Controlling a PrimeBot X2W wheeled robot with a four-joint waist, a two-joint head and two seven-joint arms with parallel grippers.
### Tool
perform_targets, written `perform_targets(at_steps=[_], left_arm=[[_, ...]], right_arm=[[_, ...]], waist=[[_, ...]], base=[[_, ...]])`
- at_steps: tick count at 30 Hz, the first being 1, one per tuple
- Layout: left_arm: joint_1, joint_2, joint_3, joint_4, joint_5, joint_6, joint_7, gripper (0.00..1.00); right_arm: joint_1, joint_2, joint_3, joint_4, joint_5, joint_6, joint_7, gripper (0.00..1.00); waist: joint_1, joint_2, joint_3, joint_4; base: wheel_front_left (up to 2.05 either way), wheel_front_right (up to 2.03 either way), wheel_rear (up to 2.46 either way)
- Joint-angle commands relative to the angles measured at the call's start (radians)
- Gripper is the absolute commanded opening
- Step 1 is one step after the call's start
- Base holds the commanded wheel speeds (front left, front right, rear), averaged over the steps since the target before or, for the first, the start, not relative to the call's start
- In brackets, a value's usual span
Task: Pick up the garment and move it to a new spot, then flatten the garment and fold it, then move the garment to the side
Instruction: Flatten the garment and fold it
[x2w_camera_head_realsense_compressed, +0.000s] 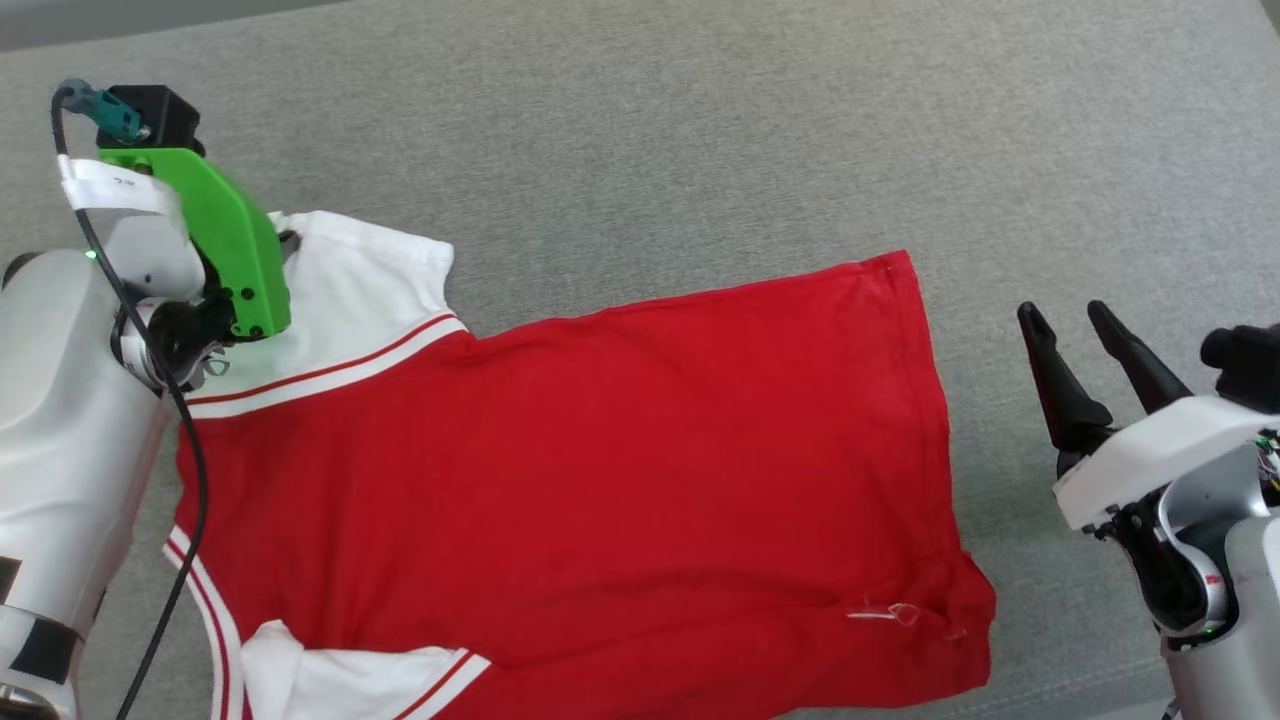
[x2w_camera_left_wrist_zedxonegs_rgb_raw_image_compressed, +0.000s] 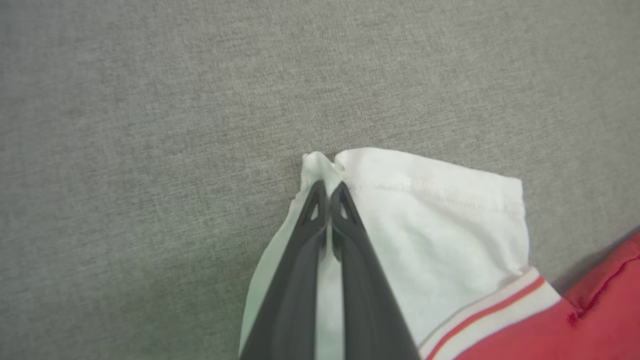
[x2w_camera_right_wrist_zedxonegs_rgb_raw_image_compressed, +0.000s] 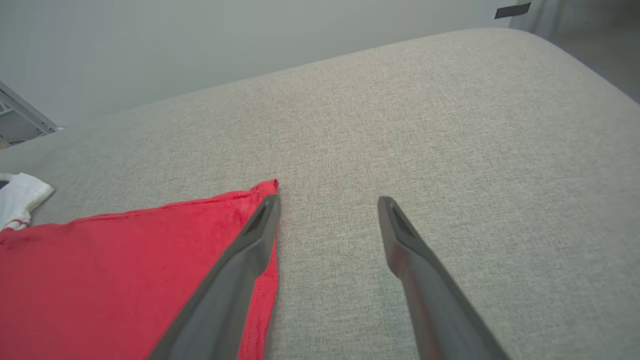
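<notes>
On the grey cushion (x2w_camera_head_realsense_compressed: 700, 120) the garment (x2w_camera_head_realsense_compressed: 600, 460) lies mostly flat but not folded yet, the left gripper (x2w_camera_left_wrist_zedxonegs_rgb_raw_image_compressed: 329, 192) pinching its white sleeve (x2w_camera_left_wrist_zedxonegs_rgb_raw_image_compressed: 430, 225), the right gripper (x2w_camera_head_realsense_compressed: 1065, 318) holding fingers spread wide just beside its hem (x2w_camera_head_realsense_compressed: 925, 400).

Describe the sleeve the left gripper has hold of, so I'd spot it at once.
A red shirt lies spread on the grey cushion. At its upper-left corner in the head view a white sleeve sticks out, its tip pinched by the left gripper. The other sleeve, nearer the robot, lies free.
</notes>
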Motion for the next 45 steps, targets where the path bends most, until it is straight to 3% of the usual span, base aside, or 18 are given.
perform_targets(at_steps=[1,14,23,24,25,26,27,33,39,45], left_arm=[[0.017,-0.006,0.000,-0.023,0.020,0.002,-0.020,0.00],[0.083,-0.023,-0.007,-0.318,0.051,0.062,-0.116,0.00],[0.140,-0.012,-0.012,-0.436,0.048,0.094,-0.119,0.00],[0.146,-0.011,-0.012,-0.441,0.047,0.096,-0.121,0.00],[0.150,-0.010,-0.012,-0.445,0.046,0.097,-0.123,0.00],[0.156,-0.009,-0.012,-0.448,0.046,0.098,-0.126,0.00],[0.161,-0.010,-0.012,-0.449,0.044,0.099,-0.129,0.00],[0.186,-0.003,-0.009,-0.455,0.048,0.104,-0.159,0.00],[0.210,0.006,0.000,-0.460,0.043,0.101,-0.189,0.00],[0.300,0.029,0.019,-0.493,0.028,0.125,-0.234,0.00]], right_arm=[[-0.042,-0.015,0.009,0.038,0.023,-0.001,0.030,1.00],[-0.288,-0.142,0.122,0.301,0.126,-0.001,0.396,1.00],[-0.373,-0.156,0.234,0.484,0.154,-0.001,0.608,1.00],[-0.372,-0.150,0.247,0.503,0.162,-0.001,0.643,0.95],[-0.371,-0.146,0.259,0.512,0.167,-0.001,0.664,0.48],[-0.366,-0.141,0.275,0.523,0.177,-0.001,0.690,0.16],[-0.361,-0.138,0.283,0.531,0.186,-0.001,0.710,0.00],[-0.375,-0.153,0.298,0.515,0.206,-0.001,0.708,0.00],[-0.401,-0.198,0.229,0.445,0.221,-0.001,0.616,0.00],[-0.321,-0.217,0.173,0.368,0.221,-0.001,0.578,0.00]], waist=[[-0.0001,0.0000,-0.038,0.063],[-0.0001,0.0000,-0.025,0.206],[-0.0001,0.0000,-0.007,0.246],[-0.0001,0.0000,-0.006,0.248],[-0.0001,0.0000,-0.006,0.249],[-0.0001,0.0000,-0.007,0.252],[-0.0001,0.0000,-0.011,0.253],[-0.0001,0.0000,-0.034,0.259],[-0.0001,0.0000,-0.078,0.271],[-0.0001,0.0000,-0.152,0.274]], base=[[0.00,0.00,0.00],[0.00,0.00,0.00],[0.00,0.00,0.00],[0.00,0.00,0.00],[0.00,0.00,0.00],[0.00,0.00,0.00],[0.00,0.00,0.00],[0.00,0.00,0.00],[0.00,0.00,0.00],[0.00,0.00,0.00]])
